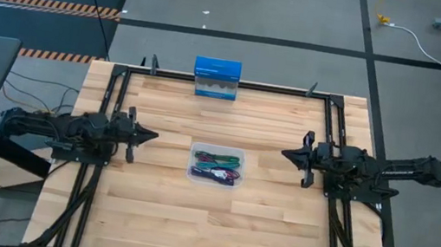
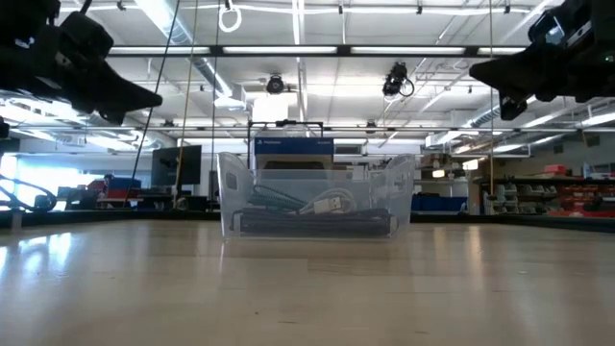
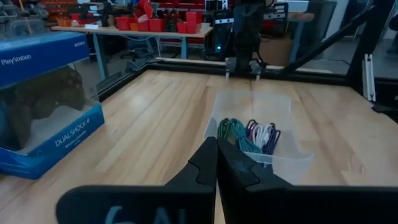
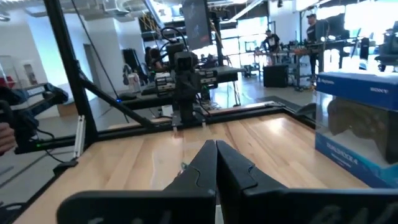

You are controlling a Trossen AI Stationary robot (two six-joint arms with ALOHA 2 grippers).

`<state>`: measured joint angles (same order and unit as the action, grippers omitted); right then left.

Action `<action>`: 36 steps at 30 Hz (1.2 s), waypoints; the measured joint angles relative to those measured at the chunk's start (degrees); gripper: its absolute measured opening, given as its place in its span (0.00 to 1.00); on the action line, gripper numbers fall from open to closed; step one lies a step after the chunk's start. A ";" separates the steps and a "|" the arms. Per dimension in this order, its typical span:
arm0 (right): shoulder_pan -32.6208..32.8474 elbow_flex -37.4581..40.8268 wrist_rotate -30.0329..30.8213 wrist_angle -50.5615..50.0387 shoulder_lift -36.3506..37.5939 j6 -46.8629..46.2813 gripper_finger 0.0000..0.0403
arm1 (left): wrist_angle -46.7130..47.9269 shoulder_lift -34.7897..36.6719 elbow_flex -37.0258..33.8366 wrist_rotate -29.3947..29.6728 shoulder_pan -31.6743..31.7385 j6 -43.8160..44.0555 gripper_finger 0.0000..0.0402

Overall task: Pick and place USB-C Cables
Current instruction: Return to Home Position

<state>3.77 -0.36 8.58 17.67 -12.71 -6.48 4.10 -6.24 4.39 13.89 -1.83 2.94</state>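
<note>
A light wooden table (image 1: 274, 237) stands on a grey workshop floor, with shelves and benches in the room beyond. At the middle of the table sits a clear tray (image 1: 192, 161), and the USB-C cables (image 1: 215, 168) lie bundled inside it. Green, teal, purple and white cords can be told apart in the left wrist view. A blue box (image 1: 216, 77) stands at the table's far edge, well apart from the tray.

The 2 arms wait at opposite sides, both pointing inward at the tray. The left gripper (image 1: 151, 137) hangs above the table to the tray's left, and its fingers (image 3: 202, 165) are clenched tip to tip on nothing. The right gripper (image 1: 286, 155) mirrors it on the tray's right – likewise pressed together and empty. Neither touches the tray.
</note>
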 joint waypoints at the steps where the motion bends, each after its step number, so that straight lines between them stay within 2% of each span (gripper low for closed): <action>1: -0.02 0.00 0.56 0.02 0.00 -0.28 0.01 | -0.33 0.01 -0.32 0.01 0.00 0.13 0.02; 10: -0.04 0.00 3.76 0.33 0.00 0.48 0.01 | 0.24 -0.27 -0.45 0.01 0.00 -0.55 0.02; 17: -0.04 0.00 3.76 0.35 0.00 0.26 0.04 | 0.16 -0.51 -0.45 -0.01 0.00 8.49 0.02; 36: -0.04 0.00 3.73 0.39 0.00 0.24 0.03 | 0.15 -0.51 -0.45 -0.02 0.00 8.39 0.02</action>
<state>3.73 -0.36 12.32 18.06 -12.71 -6.24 4.25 -6.74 3.95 13.87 -1.83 11.33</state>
